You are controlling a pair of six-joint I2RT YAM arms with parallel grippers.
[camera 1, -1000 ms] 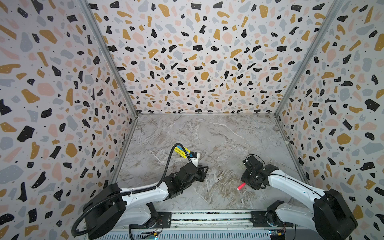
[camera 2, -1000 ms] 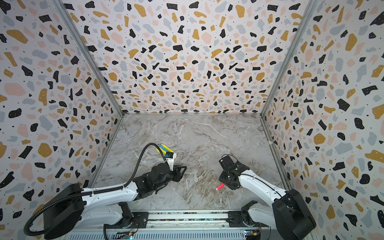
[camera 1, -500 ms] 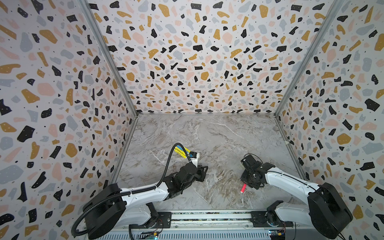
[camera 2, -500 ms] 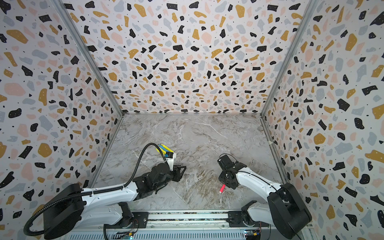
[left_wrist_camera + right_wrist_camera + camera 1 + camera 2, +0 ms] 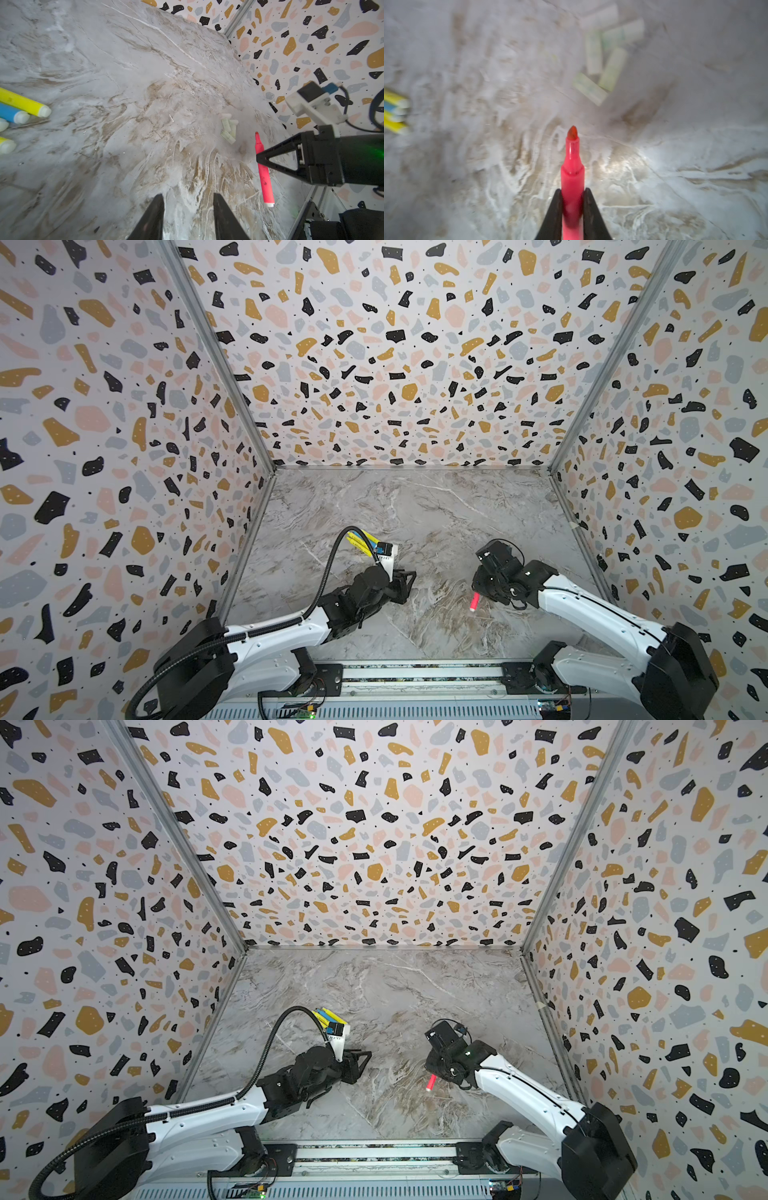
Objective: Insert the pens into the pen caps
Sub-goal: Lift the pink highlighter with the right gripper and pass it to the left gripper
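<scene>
Pink pen [image 5: 572,166] in right end effector [image 5: 572,190] (pinched), left end effector [image 5: 187,195] spread, marble tabletop [image 5: 415,506], terrazzo walls [image 5: 395,364]

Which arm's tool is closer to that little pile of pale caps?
Right. The right tool, shut on the pink pen, sits close by the caps; the left tool hangs farther back, open.

White arms [image 5: 274,635], black joints [image 5: 681,664], ribbed black cable [image 5: 328,572]

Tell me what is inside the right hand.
The right hand clamps the pink-red pen, bare tip sticking out. Its fingers cover part of the barrel.
</scene>
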